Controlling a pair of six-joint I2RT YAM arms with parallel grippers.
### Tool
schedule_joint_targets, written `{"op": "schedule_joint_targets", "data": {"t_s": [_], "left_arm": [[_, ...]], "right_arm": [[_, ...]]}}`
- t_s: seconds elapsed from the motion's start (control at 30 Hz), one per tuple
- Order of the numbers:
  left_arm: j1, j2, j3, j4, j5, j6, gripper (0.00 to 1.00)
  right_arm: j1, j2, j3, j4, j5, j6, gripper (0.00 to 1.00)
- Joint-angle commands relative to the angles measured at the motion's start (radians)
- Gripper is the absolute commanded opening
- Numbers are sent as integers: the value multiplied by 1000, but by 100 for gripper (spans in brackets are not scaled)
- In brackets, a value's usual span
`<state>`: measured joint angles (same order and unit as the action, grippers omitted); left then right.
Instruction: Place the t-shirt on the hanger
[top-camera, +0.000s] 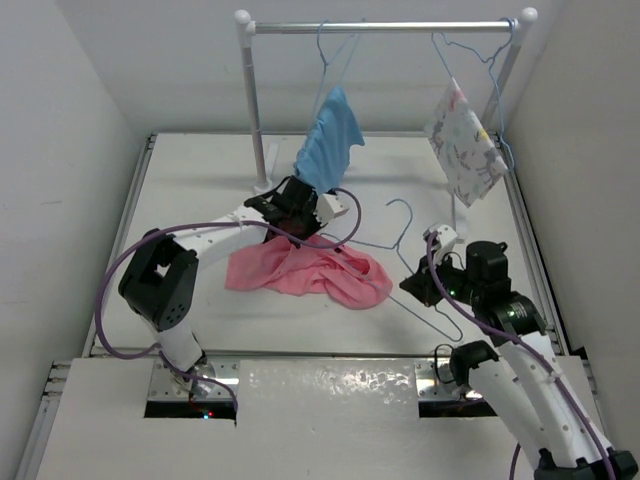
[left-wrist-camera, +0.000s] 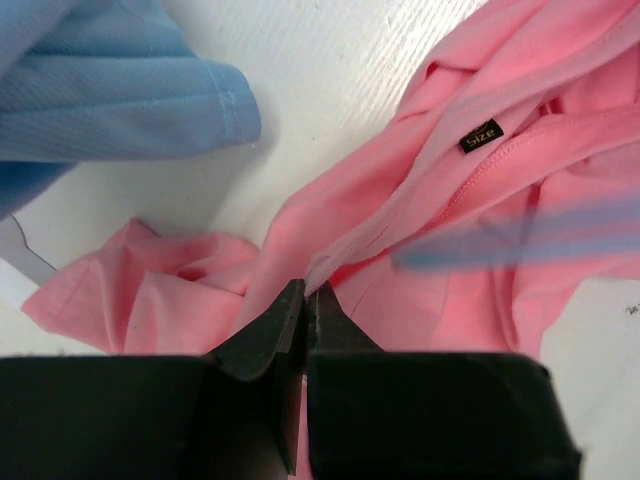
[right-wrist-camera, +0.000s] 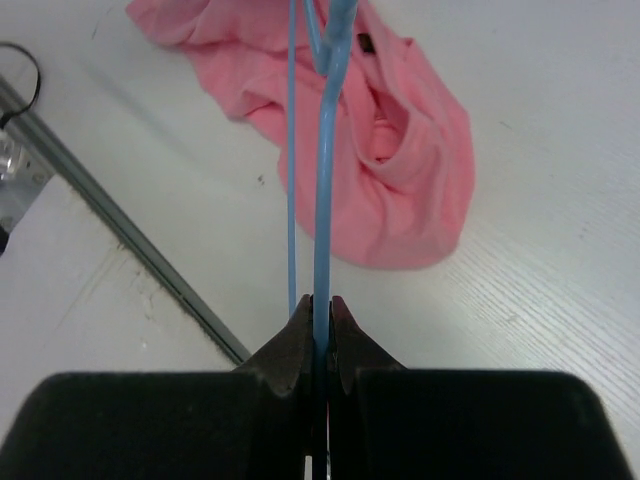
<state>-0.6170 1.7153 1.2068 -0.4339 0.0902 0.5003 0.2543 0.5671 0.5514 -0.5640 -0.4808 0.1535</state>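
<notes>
The salmon-pink t-shirt (top-camera: 310, 270) lies crumpled on the table's middle. My left gripper (top-camera: 287, 222) is at its far edge, shut on a fold of the pink cloth (left-wrist-camera: 330, 265) near the neck; a size label (left-wrist-camera: 480, 134) shows there. The light-blue wire hanger (top-camera: 400, 245) is held over the shirt's right end, one end reaching over the cloth. My right gripper (top-camera: 420, 282) is shut on the hanger's wire (right-wrist-camera: 323, 200), which runs from the jaws toward the t-shirt (right-wrist-camera: 400, 170).
A white clothes rail (top-camera: 385, 27) stands at the back. A light-blue shirt (top-camera: 328, 140) hangs from it just behind my left gripper, a white patterned cloth (top-camera: 462, 140) at the right. A metal rail (right-wrist-camera: 130, 245) runs along the table's near edge.
</notes>
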Motion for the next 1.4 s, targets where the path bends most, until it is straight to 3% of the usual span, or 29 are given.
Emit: {"op": "schedule_joint_targets", "data": {"t_s": [0.0, 0.3, 0.53, 0.77, 1.23, 1.37], "left_arm": [[-4, -16, 40, 49, 17, 14, 0], [-4, -59, 7, 35, 101, 38, 0], [-4, -60, -30, 64, 34, 52, 0], [-4, -40, 3, 40, 62, 40, 0], [-4, -65, -6, 6, 114, 60, 0], [-4, -69, -9, 43, 41, 34, 0]], "right_arm": [[84, 19, 1, 45, 20, -51, 0], [137, 201, 53, 107, 106, -69, 0], [145, 175, 122, 50, 137, -114, 0], [145, 158, 137, 39, 176, -134, 0], [146, 207, 64, 190, 171, -118, 0], [161, 240, 56, 196, 166, -118, 0]]}}
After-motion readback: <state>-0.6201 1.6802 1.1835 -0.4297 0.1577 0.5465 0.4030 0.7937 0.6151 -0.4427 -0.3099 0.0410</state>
